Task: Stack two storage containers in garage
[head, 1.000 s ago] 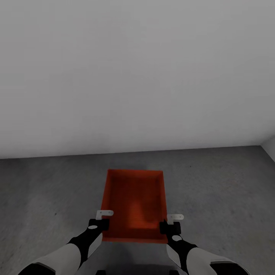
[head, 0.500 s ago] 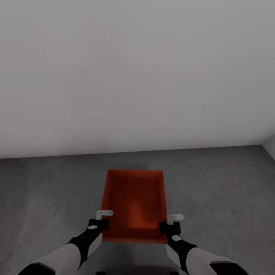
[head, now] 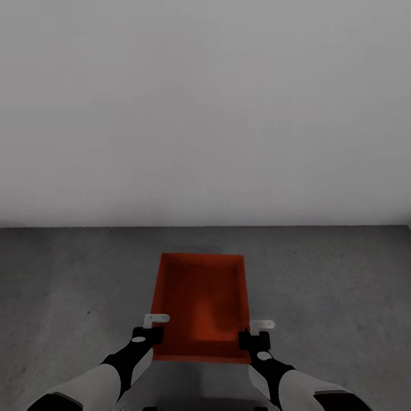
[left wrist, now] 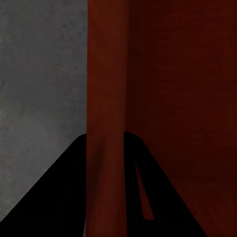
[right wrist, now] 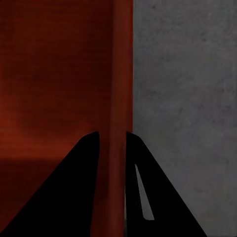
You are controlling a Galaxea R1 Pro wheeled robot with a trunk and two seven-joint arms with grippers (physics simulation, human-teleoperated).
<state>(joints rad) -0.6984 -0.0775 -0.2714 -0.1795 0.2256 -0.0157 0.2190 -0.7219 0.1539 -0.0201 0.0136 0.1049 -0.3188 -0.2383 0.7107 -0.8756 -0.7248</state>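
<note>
The wall-floor line has levelled out since the earlier frame, indicating camera movement; the container and both grippers keep their positions. Head view: storage container (head: pixel 201 305) is held above the floor (head: pixel 68 285), before the grey wall (head: pixel 205 114). Left wrist view: left gripper (left wrist: pixel 104 163) clamps the container's side wall. Right wrist view: right gripper (right wrist: pixel 112 160) clamps the opposite wall.

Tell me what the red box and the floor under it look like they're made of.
Storage container: likely matte plastic, judging by its uniform red-orange colour and thin flat walls, though it could be painted board. Floor: rough concrete by its look, dark grey and mottled, without any shine.
</note>
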